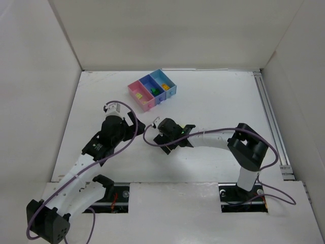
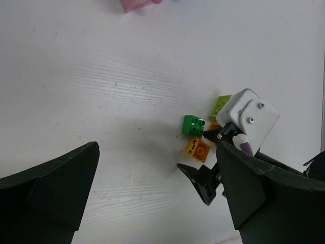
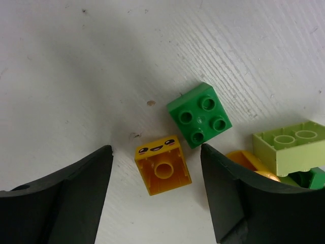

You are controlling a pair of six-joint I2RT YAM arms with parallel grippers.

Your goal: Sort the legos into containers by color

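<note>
The three joined bins (image 1: 152, 90) stand at the back: pink (image 1: 137, 94), purple-blue (image 1: 150, 86), light blue (image 1: 163, 80). Each holds a small brick. My right gripper (image 3: 156, 152) is open, its fingers either side of an orange-yellow smiley brick (image 3: 163, 165) lying studs-down on the table, not touching it. A dark green brick (image 3: 199, 114) lies just beyond it; a pale yellow-green brick (image 3: 292, 145) and other pieces lie to the right. My left gripper (image 2: 157, 152) is open and empty, hovering left of the same bricks (image 2: 193, 125).
White walls enclose the table on three sides. In the top view the two grippers (image 1: 133, 121) (image 1: 159, 135) are close together mid-table. A corner of the pink bin (image 2: 137, 5) shows at the top of the left wrist view.
</note>
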